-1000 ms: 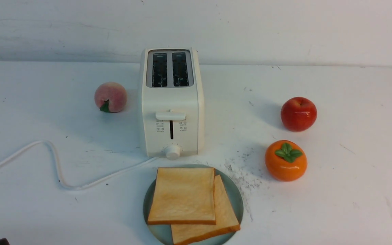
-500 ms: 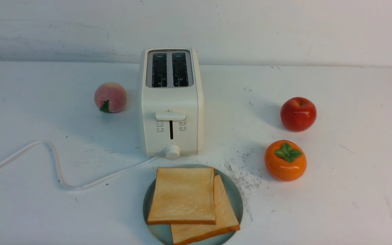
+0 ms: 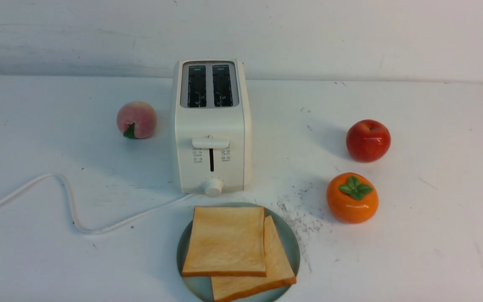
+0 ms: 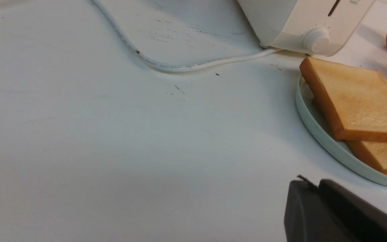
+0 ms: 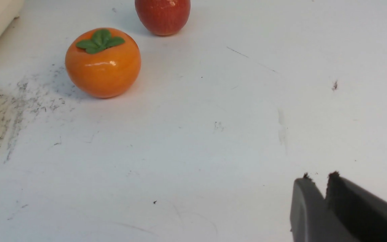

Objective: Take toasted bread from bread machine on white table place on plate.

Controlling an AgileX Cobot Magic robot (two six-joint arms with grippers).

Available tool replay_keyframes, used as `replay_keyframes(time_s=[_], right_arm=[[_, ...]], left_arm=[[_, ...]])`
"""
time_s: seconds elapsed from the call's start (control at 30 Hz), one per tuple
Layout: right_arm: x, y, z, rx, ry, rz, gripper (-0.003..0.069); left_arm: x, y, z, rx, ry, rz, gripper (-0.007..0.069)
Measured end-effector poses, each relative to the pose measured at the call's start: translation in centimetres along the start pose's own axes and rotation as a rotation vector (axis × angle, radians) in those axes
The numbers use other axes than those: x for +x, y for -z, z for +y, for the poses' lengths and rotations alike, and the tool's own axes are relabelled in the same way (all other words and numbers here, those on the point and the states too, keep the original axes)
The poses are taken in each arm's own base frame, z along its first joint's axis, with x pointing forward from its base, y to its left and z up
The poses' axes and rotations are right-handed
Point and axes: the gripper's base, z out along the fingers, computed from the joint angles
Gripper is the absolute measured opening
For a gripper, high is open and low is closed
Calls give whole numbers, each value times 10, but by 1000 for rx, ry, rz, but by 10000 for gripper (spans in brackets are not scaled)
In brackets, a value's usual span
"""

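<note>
**Colleague:** Where has the toasted bread ended up?

**Me:** I see both slices of toasted bread (image 3: 224, 241) lying flat on the plate (image 3: 292, 245), which sits at the near edge of the worktop (image 3: 434, 235), about midway along it. The upper slice overlaps the lower one (image 3: 277, 268), which pokes out toward the right edge. The bread machine (image 3: 211, 126) stands just behind the plate, both slots showing dark, its lever high on the front face. Its cord (image 3: 65, 197) snakes off toward the left edge.

**Colleague:** And the pincers?

**Me:** Neither shows in the front view. On the left wrist camera I see the left pincer (image 4: 311, 188) above bare worktop near the plate's rim, its dark fingers pressed together with nothing between them. On the right wrist camera, the right pincer (image 5: 318, 183) also grips nothing; its two tips sit close with a narrow notch between, so I read it as slightly open.

**Colleague:** Anything else around?

**Me:** A peach (image 3: 136, 120) left of the bread machine, an apple (image 3: 368, 140) and a persimmon (image 3: 352, 198) toward the right edge, the persimmon nearer me, beside a patch of dark scuffs (image 3: 300, 214).
</note>
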Motion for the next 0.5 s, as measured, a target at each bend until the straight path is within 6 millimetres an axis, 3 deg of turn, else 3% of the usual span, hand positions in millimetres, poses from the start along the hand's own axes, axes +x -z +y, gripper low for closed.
replay_keyframes(time_s=[0.5], right_arm=[[0,0,0,0,0,0,101]], left_arm=[[-1,0,2,-43,17,-18,53]])
